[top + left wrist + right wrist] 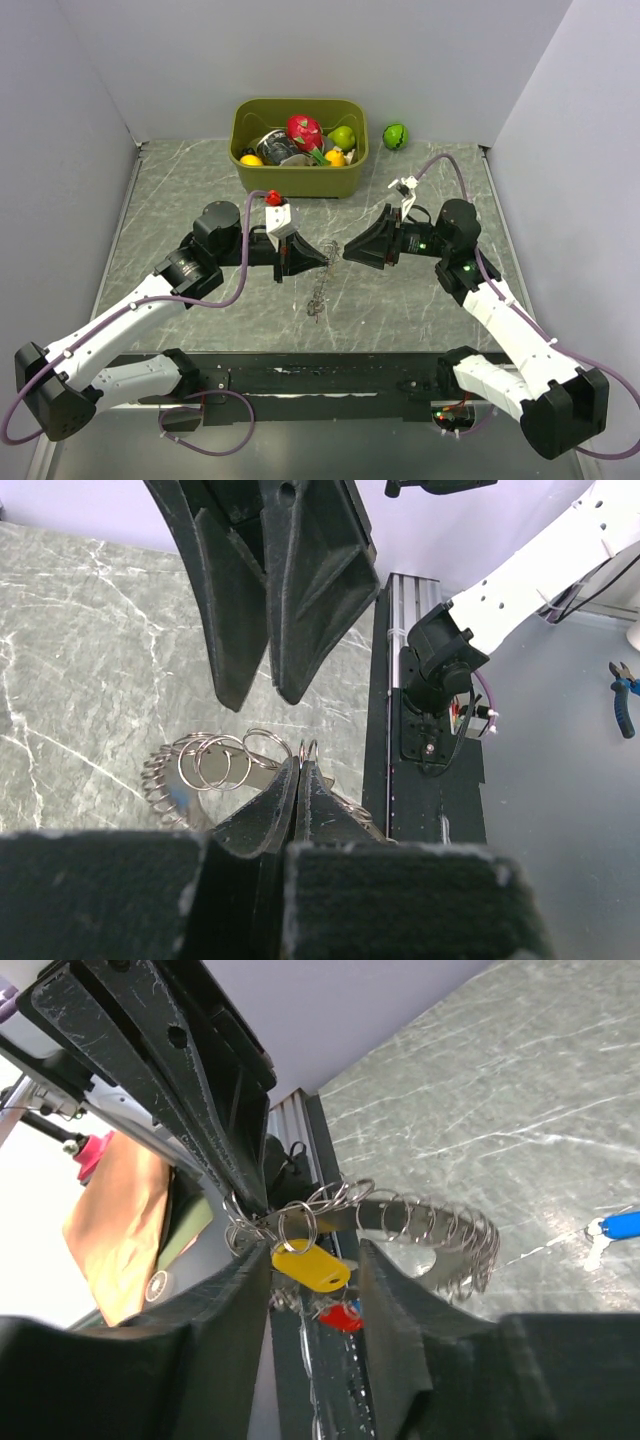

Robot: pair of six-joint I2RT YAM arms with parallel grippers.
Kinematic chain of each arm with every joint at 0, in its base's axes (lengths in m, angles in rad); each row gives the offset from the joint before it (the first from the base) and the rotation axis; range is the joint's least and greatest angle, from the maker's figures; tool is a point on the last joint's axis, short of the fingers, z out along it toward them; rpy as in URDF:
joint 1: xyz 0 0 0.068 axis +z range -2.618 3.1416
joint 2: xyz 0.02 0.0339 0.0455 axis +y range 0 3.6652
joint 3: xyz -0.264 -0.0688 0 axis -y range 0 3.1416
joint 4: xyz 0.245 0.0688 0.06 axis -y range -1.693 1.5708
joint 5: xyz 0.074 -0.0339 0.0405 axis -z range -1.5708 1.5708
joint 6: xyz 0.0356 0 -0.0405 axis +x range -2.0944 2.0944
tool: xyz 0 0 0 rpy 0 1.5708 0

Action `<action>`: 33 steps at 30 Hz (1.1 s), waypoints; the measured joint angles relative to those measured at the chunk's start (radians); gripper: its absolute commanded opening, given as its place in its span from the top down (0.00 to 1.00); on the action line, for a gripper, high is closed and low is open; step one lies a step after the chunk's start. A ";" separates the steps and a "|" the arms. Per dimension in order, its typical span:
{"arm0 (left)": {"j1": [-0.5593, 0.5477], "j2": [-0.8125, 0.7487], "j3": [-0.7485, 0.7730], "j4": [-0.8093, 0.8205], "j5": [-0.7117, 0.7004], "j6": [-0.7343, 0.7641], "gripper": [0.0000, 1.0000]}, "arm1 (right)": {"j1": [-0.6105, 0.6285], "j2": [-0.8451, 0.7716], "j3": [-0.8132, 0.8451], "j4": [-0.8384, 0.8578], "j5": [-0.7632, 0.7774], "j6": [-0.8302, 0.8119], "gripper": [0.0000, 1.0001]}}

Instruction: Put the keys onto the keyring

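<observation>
No text, number, brand or sign can be read in any of the views. A dark-and-white item (272, 147) lying in the olive bin (298, 184) carries some print, but it is too small to make out from the top camera. In the right wrist view a small round mark (160, 1285) sits at the lower edge of a brown object (115, 1222) off the table, and it is too blurred to read.
</observation>
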 measured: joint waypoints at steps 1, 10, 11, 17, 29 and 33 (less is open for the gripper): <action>0.000 0.000 0.000 0.000 0.000 0.000 0.99 | 0.000 0.002 0.000 0.000 -0.004 0.001 0.59; 0.000 0.000 0.000 0.000 0.000 0.000 0.99 | 0.000 0.042 0.000 0.002 -0.034 0.024 0.59; 0.000 0.000 0.000 0.000 0.000 0.000 0.99 | 0.000 0.045 0.000 0.006 -0.036 0.028 0.59; 0.000 0.003 0.000 0.001 0.000 -0.001 0.99 | -0.001 0.047 0.000 0.054 -0.053 0.060 0.59; 0.000 0.014 0.000 0.003 0.000 -0.001 0.99 | -0.002 0.063 -0.001 0.073 -0.056 0.077 0.58; 0.000 0.014 0.000 0.003 0.000 -0.002 0.99 | -0.002 0.071 0.000 0.074 -0.058 0.077 0.58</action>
